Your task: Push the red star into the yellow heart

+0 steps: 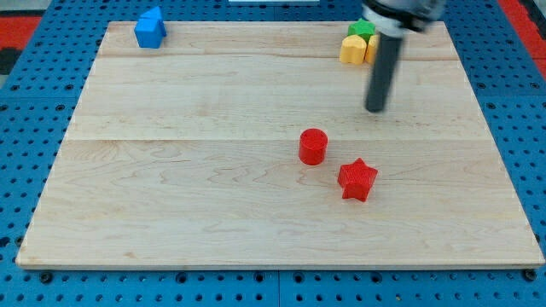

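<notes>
Blue pegboard (26, 170) surrounds a pale wooden board (188, 188) that fills most of the view, its planks running left to right.

Nearest, right of centre, lies the one red star (357, 180), flat on the wood and touching nothing. Just beyond it, slightly to its left, stands one red cylinder (313, 146), close to the star but apart from it.

Farther back and a little to the right, my tip (375, 109) sits on bare wood, well clear of both red blocks. It is a plain dark rod that holds nothing and touches no block; it rises toward the far edge, where its upper part passes in front of the far-right cluster.

That cluster sits at the far right of the board: one yellow heart (353, 49), with another yellow block beside it and one green block (362, 30) touching it just behind; the green block's shape is hard to make out. The star lies well apart from the heart, with my tip between them.

At the far left corner stand two blue blocks (150, 28), together.

Seven blocks in view: two red, two yellow, one green, two blue.
</notes>
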### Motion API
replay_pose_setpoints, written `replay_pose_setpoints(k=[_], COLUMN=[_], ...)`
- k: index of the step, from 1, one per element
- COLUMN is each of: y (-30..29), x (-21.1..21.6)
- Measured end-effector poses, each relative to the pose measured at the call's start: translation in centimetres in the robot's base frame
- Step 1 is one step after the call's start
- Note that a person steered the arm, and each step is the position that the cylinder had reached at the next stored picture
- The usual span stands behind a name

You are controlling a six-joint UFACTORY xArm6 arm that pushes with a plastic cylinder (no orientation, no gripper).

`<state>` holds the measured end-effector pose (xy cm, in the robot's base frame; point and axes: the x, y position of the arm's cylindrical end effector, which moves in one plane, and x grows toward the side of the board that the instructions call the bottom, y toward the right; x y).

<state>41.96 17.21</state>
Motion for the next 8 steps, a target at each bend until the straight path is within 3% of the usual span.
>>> replay_pose_setpoints(k=[1, 2, 3, 5, 6, 7, 8], y=[1.3, -5.2, -12.1, -11.3, -13.9, -19.1, -18.9], x=[8.5, 10.3, 6.8, 11.4, 13.2, 11.5, 9.3])
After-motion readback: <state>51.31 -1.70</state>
